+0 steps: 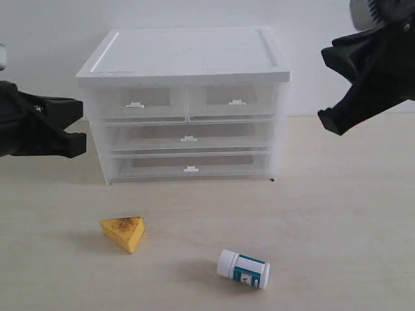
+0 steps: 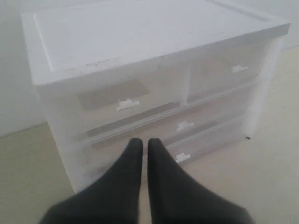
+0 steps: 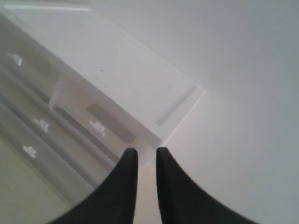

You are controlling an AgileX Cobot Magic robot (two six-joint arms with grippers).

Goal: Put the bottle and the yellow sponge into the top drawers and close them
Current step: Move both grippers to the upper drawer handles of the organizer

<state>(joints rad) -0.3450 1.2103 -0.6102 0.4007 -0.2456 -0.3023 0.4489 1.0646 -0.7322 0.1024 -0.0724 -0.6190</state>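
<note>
We're at step 1: left tool (image 2: 145, 141) shut, right tool (image 3: 146, 150) a crack open, both empty (flanking the drawer unit (image 1: 188, 52)), bottle (image 1: 244, 269) & yellow sponge (image 1: 123, 232) lie on the counter (image 1: 337, 227) in front, top drawers (image 1: 155, 97) closed, so next we'd judge a tab handle (image 1: 135, 104) needs pulling.

Beige table (image 1: 337, 227), white wall (image 1: 52, 32) behind

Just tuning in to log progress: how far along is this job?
Nothing done yet: both top drawers are closed. In hand: nothing; left gripper and right gripper are empty. Left: yellow sponge and bottle lie on the table, unstowed.
</note>
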